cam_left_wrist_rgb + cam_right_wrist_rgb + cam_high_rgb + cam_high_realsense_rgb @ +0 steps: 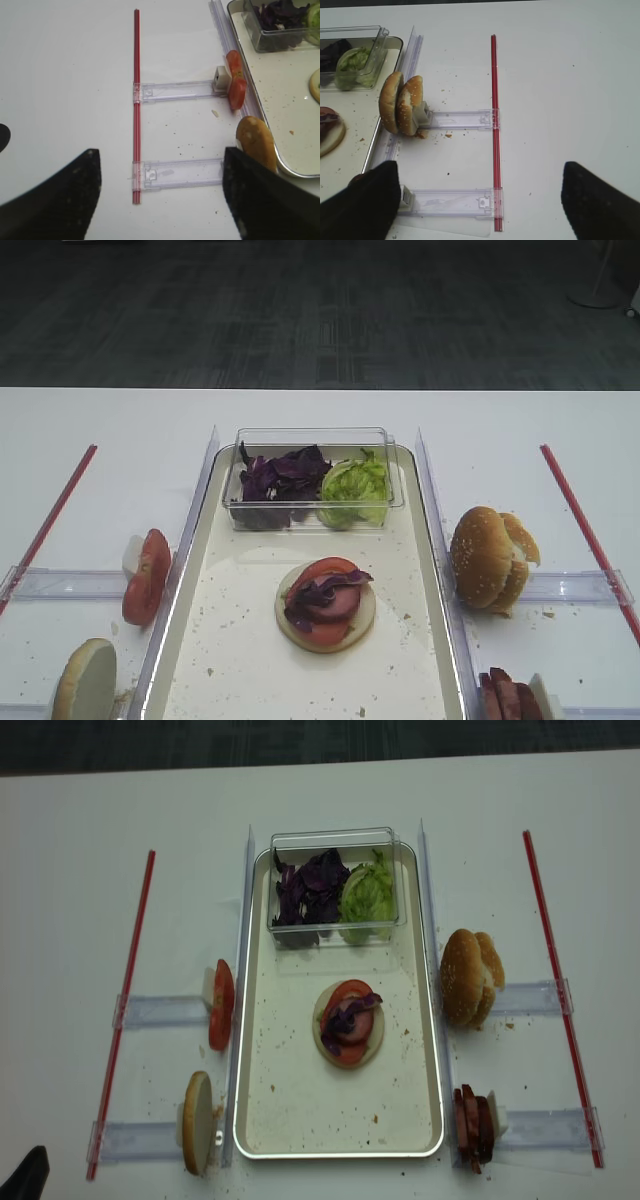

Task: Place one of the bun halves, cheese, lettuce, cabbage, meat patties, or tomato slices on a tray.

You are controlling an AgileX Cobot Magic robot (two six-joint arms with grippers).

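Silver-rimmed and off-white on its crumb-speckled floor, the tray [262, 1120] lies at the centre of the white table [70, 870]. One pale bun half [349, 1030] rests flat mid-tray, topped with a tomato slice [352, 992] and ragged purple cabbage [347, 1017] over more red beneath. At the tray's far end one clear plastic box [335, 838] holds a heap of cabbage leaves [312, 892] on the left and frilly green lettuce [365, 895] on the right.

Left of the tray, two tomato slices [220, 1005] stand on edge against a clear holder [160, 1011]; nearer, one pale bun half [196, 1122] stands on edge. Right of the tray, two golden sesame-seeded bun halves [470, 976] stand together; nearer, meat patties [472, 1124] stand in a stack whose count cannot be told. Two red strips [125, 1010] flank the layout, one per side.

Left gripper [160, 200]: fingers spread apart, empty, over the table left of the tray, the standing pale bun just beside its right finger. Right gripper [480, 200]: fingers wide apart, empty, near side, with the sesame buns farther off to its left.
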